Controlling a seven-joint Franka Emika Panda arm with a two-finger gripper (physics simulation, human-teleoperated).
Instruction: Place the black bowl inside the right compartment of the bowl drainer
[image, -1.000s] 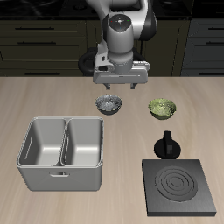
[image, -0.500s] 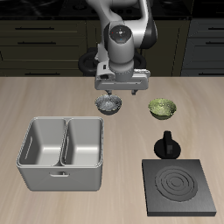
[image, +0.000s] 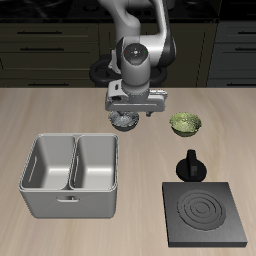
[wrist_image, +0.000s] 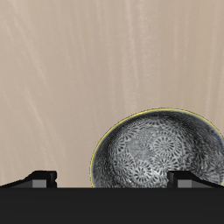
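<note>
The black bowl (image: 124, 122) rests on the wooden table behind the bowl drainer (image: 62, 206), its far side covered by my hand. My gripper (image: 125, 112) hangs low right above it, open. In the wrist view the bowl (wrist_image: 156, 150) shows a pale speckled inside and a thin light rim. My gripper (wrist_image: 115, 178) straddles the bowl's rim: one fingertip (wrist_image: 192, 178) is over the bowl's inside, the other (wrist_image: 39, 177) over bare table beside it. Nothing is held. The drainer's two wells are empty.
A green bowl (image: 185, 124) sits beside the black one. A small black upright object (image: 190, 165) stands nearer the front, just behind a flat black stove plate (image: 207, 213). Dark cabinets line the back.
The gripper has come down toward the black bowl and now covers part of it. The bowl and everything else have stayed put.
</note>
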